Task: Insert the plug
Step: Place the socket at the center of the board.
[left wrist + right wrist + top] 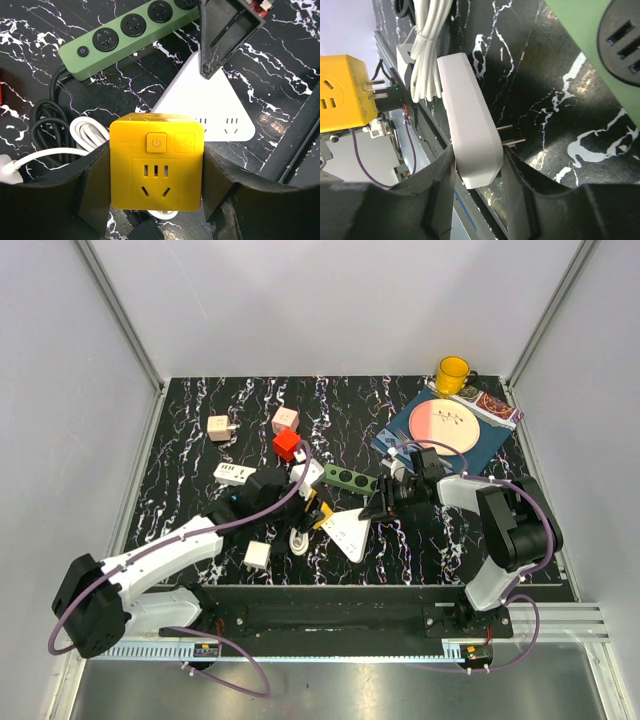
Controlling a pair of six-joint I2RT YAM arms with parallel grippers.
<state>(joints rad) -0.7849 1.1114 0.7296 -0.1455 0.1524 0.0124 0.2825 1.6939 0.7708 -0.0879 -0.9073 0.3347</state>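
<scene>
My left gripper (156, 175) is shut on a yellow cube socket (157, 167), one finger on each side, its outlet face toward the camera. The right wrist view shows the cube (342, 95) with its plug prongs (376, 87) bare and pointing right. My right gripper (477, 170) is shut on the tip of a white triangular socket adapter (470, 125), whose prongs stick out to the right. From above, the cube (320, 512) and the adapter (347, 532) hang close together near the table's front middle. A green power strip (350, 478) lies just behind them.
Coiled white cable (85, 135) and black cable (47, 120) lie under the cube. A red cube (287, 443), two pink cubes (218, 427), a white strip (232, 474) and a white cube (257, 556) sit left. A yellow mug (453, 373) and plate (443, 425) stand back right.
</scene>
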